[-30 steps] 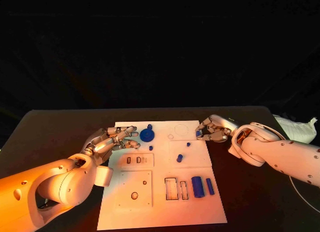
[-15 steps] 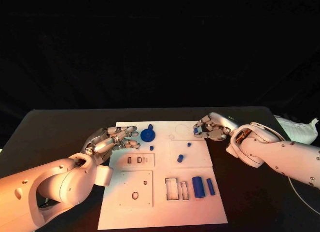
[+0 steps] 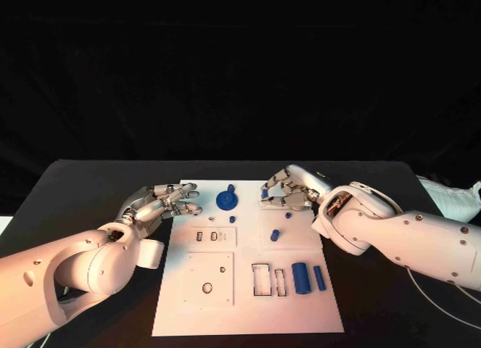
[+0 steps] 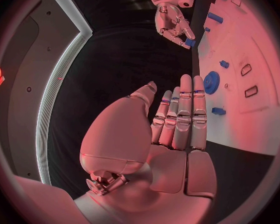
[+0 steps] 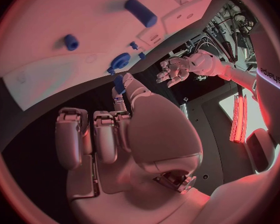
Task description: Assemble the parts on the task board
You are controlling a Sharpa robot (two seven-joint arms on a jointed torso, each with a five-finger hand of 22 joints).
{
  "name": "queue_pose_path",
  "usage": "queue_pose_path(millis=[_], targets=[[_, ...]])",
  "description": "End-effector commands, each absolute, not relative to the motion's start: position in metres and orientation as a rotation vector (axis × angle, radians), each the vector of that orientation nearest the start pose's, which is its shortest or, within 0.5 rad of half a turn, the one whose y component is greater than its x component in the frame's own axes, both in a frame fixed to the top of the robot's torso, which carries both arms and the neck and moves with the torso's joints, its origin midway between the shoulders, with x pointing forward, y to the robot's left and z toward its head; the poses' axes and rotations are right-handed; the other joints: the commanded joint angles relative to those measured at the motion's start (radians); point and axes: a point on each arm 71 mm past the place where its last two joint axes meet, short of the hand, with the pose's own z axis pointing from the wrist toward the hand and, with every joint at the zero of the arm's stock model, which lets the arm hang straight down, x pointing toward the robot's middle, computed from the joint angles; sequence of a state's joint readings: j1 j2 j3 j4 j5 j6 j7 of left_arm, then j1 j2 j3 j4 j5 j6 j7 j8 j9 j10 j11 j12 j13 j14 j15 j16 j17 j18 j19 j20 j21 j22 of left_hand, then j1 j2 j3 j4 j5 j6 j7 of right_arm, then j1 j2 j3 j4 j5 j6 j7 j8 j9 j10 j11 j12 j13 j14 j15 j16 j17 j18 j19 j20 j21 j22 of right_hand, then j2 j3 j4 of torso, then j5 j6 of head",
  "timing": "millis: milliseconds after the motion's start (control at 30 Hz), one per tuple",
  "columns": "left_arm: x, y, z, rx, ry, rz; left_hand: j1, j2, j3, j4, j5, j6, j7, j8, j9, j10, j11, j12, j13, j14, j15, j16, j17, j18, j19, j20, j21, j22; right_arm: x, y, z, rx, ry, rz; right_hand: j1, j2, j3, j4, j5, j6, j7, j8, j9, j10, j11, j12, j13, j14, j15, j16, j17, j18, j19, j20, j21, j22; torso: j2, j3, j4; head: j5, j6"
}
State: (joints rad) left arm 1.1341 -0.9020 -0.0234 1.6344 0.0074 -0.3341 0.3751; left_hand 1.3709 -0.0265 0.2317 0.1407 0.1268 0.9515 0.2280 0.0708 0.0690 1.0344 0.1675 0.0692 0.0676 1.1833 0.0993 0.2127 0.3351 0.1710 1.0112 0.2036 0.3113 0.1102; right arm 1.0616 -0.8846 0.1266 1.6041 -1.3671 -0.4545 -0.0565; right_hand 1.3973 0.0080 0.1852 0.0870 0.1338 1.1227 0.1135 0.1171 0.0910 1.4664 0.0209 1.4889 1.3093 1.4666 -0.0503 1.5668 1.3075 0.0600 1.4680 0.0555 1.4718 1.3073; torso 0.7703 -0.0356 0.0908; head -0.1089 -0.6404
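Right hand point(image 3: 289, 190) sits over the far part of the white task board point(image 3: 303, 304), and it pinches one small blue peg point(image 3: 265, 193) at its fingertips; its other fingers are curled in. From the right wrist camera, the same blue peg point(image 5: 119, 83) sticks up at the tip of the fingers. Left hand point(image 3: 157, 205) hovers at the left edge of the board with its fingers apart, and it holds nothing.

On the board I count seven blue parts lying loose. One round blue gear point(image 3: 228, 198) is near the far end, with one small blue part just behind it. One tiny blue bit point(image 3: 232, 219) lies just in front of the gear. One small blue bit point(image 3: 289, 215) lies close to the right hand. One short blue peg point(image 3: 273, 235) lies in the middle. One fat blue cylinder point(image 3: 299, 278) and one thin blue rod point(image 3: 320, 278) lie side by side near the front, on the right
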Motion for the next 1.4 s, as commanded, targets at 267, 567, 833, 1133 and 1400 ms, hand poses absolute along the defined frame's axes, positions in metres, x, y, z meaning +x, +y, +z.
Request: queue_pose_path(millis=[267,567,833,1133,1400], targets=[[0.461,0.212,-0.195,-1.19,1.462,-1.589,-0.004,-0.003,0.009,-0.005,-0.004,-0.012,0.001,-0.003,0.0,-0.01,0.003,-0.004,-0.001,-0.029,0.007,-0.014,-0.003,0.008,-0.023,0.007,-0.013,-0.008,0.46,-0.148,-0.188,-0.039,1.61,0.718,-0.004,0.003,0.007,0.001,0.01,0.009,-0.017,-0.003,0.021,0.053,-0.006,-0.009,0.195,0.104,-0.004,0.004,0.263,-0.012,0.012,-0.005,-0.006,0.031,-0.019,-0.0122,0.0126,0.027,-0.026],[0.459,0.208,-0.194,-1.193,1.463,-1.599,-0.006,-0.003,0.011,-0.007,-0.004,-0.012,0.002,-0.003,0.0,-0.011,0.004,-0.004,-0.001,-0.037,0.01,-0.019,-0.004,0.008,-0.029,0.009,-0.016,-0.01,0.451,-0.119,-0.207,-0.075,1.658,0.711,-0.005,0.003,0.008,0.0,0.011,0.008,-0.016,-0.004,0.021,0.051,-0.005,-0.011,0.193,0.104,-0.003,0.004,0.263,-0.012,0.011,-0.005,-0.007,0.03,-0.017,-0.0134,0.0141,0.033,-0.032],[0.457,0.204,-0.193,-1.19,1.468,-1.612,-0.006,-0.003,0.011,-0.007,-0.004,-0.012,0.002,-0.003,0.0,-0.011,0.004,-0.004,-0.001,-0.038,0.01,-0.02,-0.005,0.008,-0.03,0.01,-0.016,-0.01,0.445,-0.105,-0.217,-0.105,1.676,0.719,-0.005,0.0,0.008,-0.003,0.015,0.008,-0.016,-0.004,0.022,0.051,-0.005,-0.012,0.193,0.104,-0.003,0.004,0.263,-0.011,0.011,-0.005,-0.007,0.029,-0.017,-0.0117,0.0137,0.04,-0.038],[0.456,0.202,-0.193,-1.189,1.471,-1.616,-0.006,-0.003,0.012,-0.008,-0.004,-0.012,0.003,-0.002,0.0,-0.011,0.004,-0.004,-0.001,-0.039,0.01,-0.02,-0.005,0.008,-0.031,0.01,-0.017,-0.01,0.442,-0.099,-0.225,-0.134,1.708,0.707,-0.007,-0.004,0.008,-0.005,0.02,0.007,-0.015,-0.005,0.022,0.05,-0.004,-0.013,0.193,0.104,-0.002,0.004,0.263,-0.011,0.01,-0.005,-0.008,0.027,-0.017,-0.0116,0.0127,0.043,-0.042],[0.456,0.201,-0.193,-1.189,1.474,-1.62,-0.006,-0.003,0.012,-0.008,-0.004,-0.012,0.003,-0.002,0.0,-0.011,0.004,-0.004,-0.001,-0.04,0.01,-0.02,-0.005,0.008,-0.031,0.01,-0.017,-0.01,0.441,-0.098,-0.229,-0.15,1.721,0.691,-0.008,-0.005,0.008,-0.006,0.021,0.007,-0.015,-0.006,0.023,0.05,-0.003,-0.013,0.192,0.104,-0.002,0.004,0.263,-0.011,0.01,-0.004,-0.008,0.027,-0.017,-0.0115,0.0126,0.044,-0.045]])
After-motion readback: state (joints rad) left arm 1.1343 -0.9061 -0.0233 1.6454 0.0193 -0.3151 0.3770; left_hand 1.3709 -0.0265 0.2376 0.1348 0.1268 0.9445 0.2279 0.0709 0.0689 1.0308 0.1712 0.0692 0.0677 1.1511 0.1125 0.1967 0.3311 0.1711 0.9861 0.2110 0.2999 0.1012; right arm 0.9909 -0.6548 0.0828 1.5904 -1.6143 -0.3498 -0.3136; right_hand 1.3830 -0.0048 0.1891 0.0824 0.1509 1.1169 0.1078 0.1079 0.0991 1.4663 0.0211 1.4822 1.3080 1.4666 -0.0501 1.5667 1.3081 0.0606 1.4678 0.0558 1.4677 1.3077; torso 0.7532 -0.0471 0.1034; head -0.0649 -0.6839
